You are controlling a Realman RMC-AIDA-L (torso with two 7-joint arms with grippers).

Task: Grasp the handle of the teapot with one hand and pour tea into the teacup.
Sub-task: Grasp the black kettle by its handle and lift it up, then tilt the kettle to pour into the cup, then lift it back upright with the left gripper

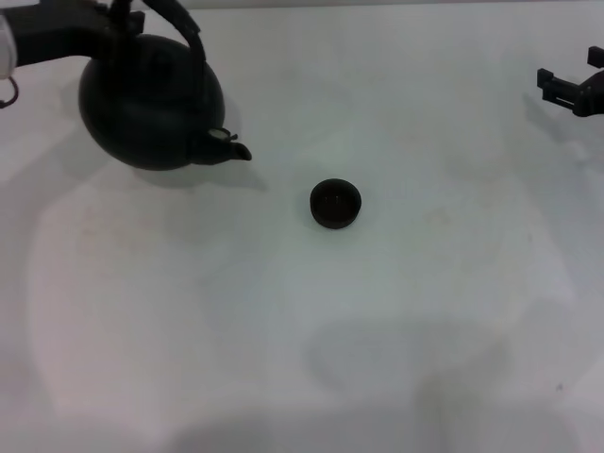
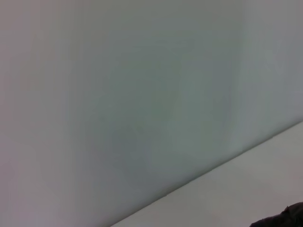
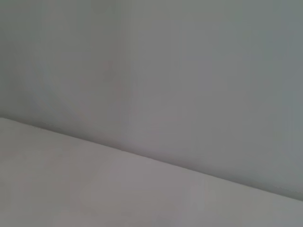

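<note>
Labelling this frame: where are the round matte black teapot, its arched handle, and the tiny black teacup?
teapot point(image 1: 151, 104), head view, belly.
handle point(image 1: 189, 33), head view, arch's right side.
teacup point(image 1: 335, 204), head view, centre.

My head camera looks down and forward over the white table point(image 1: 396, 311) from well above. Both wrist cameras face a blank wall point(image 2: 142, 94) meeting the tabletop edge. Head and wrist views share only that white table surface.
</note>
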